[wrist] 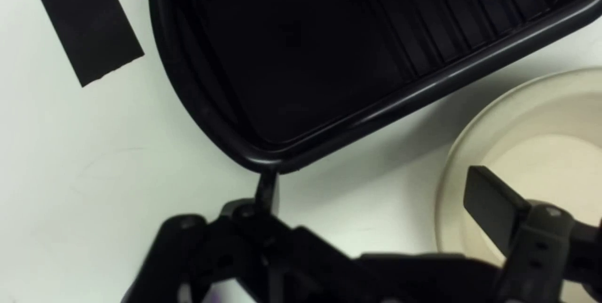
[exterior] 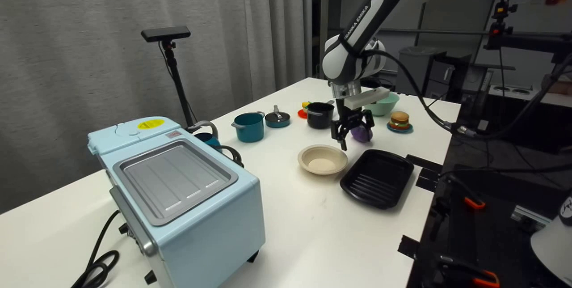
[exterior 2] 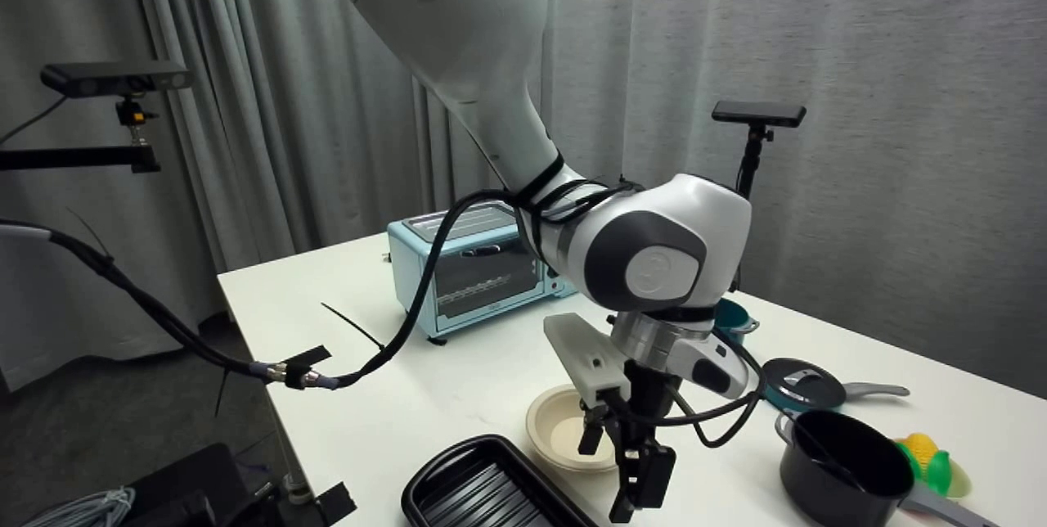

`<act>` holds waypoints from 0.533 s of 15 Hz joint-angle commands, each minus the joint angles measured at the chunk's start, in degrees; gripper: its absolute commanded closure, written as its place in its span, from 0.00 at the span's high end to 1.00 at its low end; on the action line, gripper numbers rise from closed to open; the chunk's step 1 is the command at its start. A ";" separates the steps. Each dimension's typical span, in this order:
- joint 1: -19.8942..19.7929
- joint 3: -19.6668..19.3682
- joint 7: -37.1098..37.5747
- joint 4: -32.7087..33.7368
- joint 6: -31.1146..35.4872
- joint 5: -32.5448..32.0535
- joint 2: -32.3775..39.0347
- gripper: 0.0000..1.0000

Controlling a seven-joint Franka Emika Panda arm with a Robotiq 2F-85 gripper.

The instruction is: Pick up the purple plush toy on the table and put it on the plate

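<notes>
- We start big: the white table, spreading out around the plate.
- Over it we see the robot arm, slanting down to end near the plate.
- Well apart from the plate, there's our pale blue toaster oven.
- Right beside the plate, table showing between, we've got the black tray.
- The plate itself sits flat, cream bottom in full sight.
- Near the plate we have the claw, its two fingers spread wide apart!
- Left of the plate in an exterior view, we spot the teal pot.
- Smallest, our purple toy: on the table near the plate, beyond it to the right in an exterior view, partly hidden by the claw.
</notes>
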 commanded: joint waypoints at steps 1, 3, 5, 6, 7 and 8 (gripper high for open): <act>0.89 -0.17 1.15 -4.35 2.28 -3.35 -6.76 1.00; 0.62 -0.19 1.14 -4.71 3.37 -4.09 -8.75 1.00; 0.09 -0.27 1.04 -4.50 4.73 -4.19 -9.97 1.00; -0.16 -0.39 0.88 -4.32 5.63 -4.34 -10.32 1.00; -0.48 -0.50 0.62 -4.04 6.69 -4.30 -10.42 1.00; -0.79 -0.67 0.46 -3.64 7.98 -4.36 -10.20 1.00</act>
